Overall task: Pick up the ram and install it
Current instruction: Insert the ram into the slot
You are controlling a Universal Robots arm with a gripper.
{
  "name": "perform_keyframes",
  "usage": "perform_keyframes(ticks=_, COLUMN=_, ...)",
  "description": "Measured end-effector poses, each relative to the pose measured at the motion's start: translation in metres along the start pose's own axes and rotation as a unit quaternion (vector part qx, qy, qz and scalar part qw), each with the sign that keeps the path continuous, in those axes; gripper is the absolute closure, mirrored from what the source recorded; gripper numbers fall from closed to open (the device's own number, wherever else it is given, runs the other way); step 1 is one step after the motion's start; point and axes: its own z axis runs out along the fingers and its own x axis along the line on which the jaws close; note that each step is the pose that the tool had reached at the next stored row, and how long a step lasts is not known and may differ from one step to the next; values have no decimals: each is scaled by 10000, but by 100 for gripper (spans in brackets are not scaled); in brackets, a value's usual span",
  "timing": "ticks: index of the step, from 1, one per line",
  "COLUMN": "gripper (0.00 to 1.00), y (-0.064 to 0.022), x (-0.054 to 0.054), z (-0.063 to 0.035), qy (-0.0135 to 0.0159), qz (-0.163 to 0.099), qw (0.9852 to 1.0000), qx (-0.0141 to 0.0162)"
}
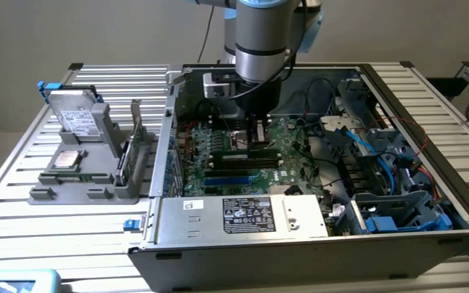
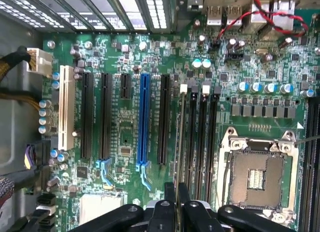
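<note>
- While the gripper (image 2: 176, 191) hangs low over the motherboard (image 2: 125, 137), its fingers are pinched narrow on the ram (image 2: 178, 142)
- ram's edge-on between them, lined up along the end one of the black memory slots (image 2: 202, 132)
- empty CPU socket (image 2: 257, 174) just past those slots

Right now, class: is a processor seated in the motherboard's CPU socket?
No: the CPU socket lies open in the wrist view, its bare contact field showing.
</note>
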Motion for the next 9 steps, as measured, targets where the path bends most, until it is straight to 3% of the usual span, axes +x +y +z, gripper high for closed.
perform_keyframes(ticks=1, gripper=86, y=-9, x=3, z=-5, qy=-1, qz=-4, qw=10000, qx=-39)
perform_keyframes(ticks=2, gripper=86, y=-11, x=3, z=-4, qy=-4, qz=-6, qw=10000, qx=-58)
perform_keyframes(ticks=6, gripper=86, y=-45, x=4, z=-3, qy=-10, qz=-60, qw=10000, qx=-66)
perform_keyframes(ticks=9, gripper=86, y=-50, x=3, z=-2, qy=-57, qz=-220, qw=9997, qx=-89)
